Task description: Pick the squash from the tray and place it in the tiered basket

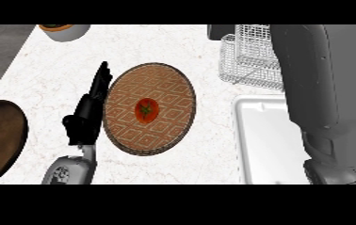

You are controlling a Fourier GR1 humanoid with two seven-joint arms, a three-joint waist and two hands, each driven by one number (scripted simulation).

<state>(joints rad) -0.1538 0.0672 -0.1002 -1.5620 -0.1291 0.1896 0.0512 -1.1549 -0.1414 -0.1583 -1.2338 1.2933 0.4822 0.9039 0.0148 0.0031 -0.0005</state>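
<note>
Plainly the squash [146,110] lies at three o'clock from the nearer left hand [89,110], fingers straight, holding nothing; right hand unseen

The grey right forearm [313,101] hides part of the wire basket [250,54].
</note>
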